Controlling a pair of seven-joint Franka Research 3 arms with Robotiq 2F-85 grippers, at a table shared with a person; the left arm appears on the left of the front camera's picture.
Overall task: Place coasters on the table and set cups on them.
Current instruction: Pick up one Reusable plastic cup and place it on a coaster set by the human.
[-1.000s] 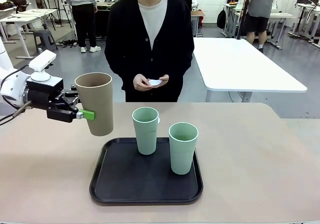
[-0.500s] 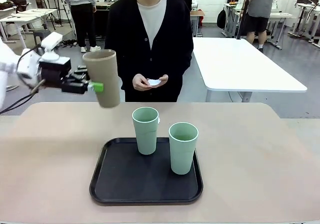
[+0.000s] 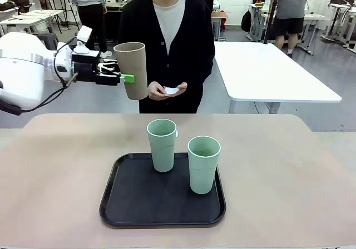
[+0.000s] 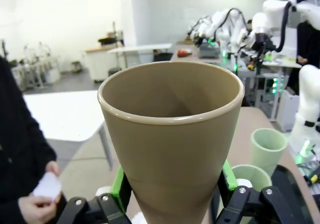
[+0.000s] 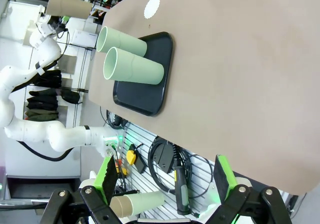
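My left gripper (image 3: 127, 78) is shut on the tan-brown cup (image 3: 134, 70) and holds it upright, high above the table's far left, close to the person. In the left wrist view the tan cup (image 4: 170, 134) sits between the green pads (image 4: 118, 186). Two mint green cups (image 3: 162, 144) (image 3: 203, 163) stand on the black tray (image 3: 139, 204). One white coaster (image 5: 151, 6) lies on the beige table (image 5: 225, 59) beyond the tray. The person's hands hold more white coasters (image 3: 172, 91). My right gripper (image 5: 165, 184) hangs open off the table's edge, with nothing between its fingers.
A white rectangular table (image 3: 267, 71) stands behind at the right. The person stands at the middle of the far side of the table. Cables and a rack show below the table edge in the right wrist view. Bare tabletop (image 3: 289, 171) stretches on both sides of the tray.
My left arm has lifted the tan cup from beside the tray's left corner up and toward the person. The mint cups and the person's hands have stayed put.
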